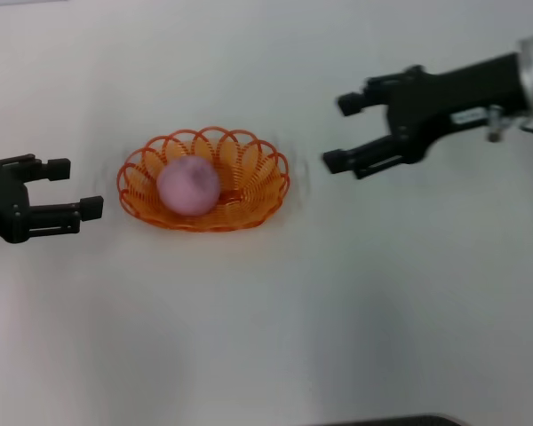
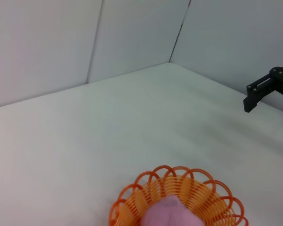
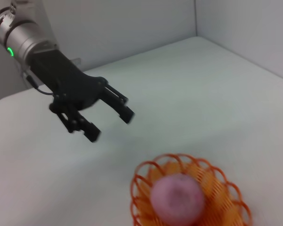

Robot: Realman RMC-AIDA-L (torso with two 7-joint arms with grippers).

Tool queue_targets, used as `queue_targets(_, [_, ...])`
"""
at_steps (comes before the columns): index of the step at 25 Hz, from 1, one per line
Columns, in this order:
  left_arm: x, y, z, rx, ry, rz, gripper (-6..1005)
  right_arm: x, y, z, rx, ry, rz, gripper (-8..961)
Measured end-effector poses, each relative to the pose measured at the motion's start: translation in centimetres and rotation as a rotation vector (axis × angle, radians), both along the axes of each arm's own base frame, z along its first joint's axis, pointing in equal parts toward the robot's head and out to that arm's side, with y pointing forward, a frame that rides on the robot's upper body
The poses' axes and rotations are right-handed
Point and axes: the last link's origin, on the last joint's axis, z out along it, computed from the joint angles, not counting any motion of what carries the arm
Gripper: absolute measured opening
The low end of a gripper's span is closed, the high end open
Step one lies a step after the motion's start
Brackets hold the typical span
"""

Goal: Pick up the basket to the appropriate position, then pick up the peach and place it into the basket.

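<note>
Basket (image 1: pixel 204 179): orange looped wire, shallow, oval, scalloped rim. Sits on the white table (image 1: pixel 266 337), left of centre in the head view.

Peach (image 1: pixel 188 185): dull pink, round, matte. Lies inside the basket, toward its left half, resting on the wire floor.

Left gripper (image 1: pixel 73 188): black, at the left edge of the head view, level with the basket and just beside its left rim without touching. Jaws apart, nothing between them.

Right gripper (image 1: pixel 341 132): black, on a silver-cuffed arm from the upper right, fingers pointing toward the basket. Held clear of the right rim, with a gap between. Jaws wide apart, empty.

Walls (image 2: pixel 132 33): plain pale panels behind the table, meeting at a corner.
</note>
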Motion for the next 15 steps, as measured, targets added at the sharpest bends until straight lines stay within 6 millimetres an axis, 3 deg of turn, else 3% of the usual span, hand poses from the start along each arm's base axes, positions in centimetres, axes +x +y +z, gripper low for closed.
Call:
queue_targets(3, [0.0, 0.1, 0.0, 0.003, 0.001, 0.003, 827, 2.6, -0.5, 0.5, 0.04, 0.083, -0.023, 942])
queue_targets(8, [-0.3, 0.1, -0.7, -0.002, -0.015, 0.026, 827, 5.8, -2.0, -0.9, 0.069, 0.19, -0.038, 942])
queue_targets(15, [-2.0, -1.3, -2.1, 0.003, -0.037, 0.061, 827, 7.7, -2.9, -1.3, 0.096, 0.199, -0.062, 942])
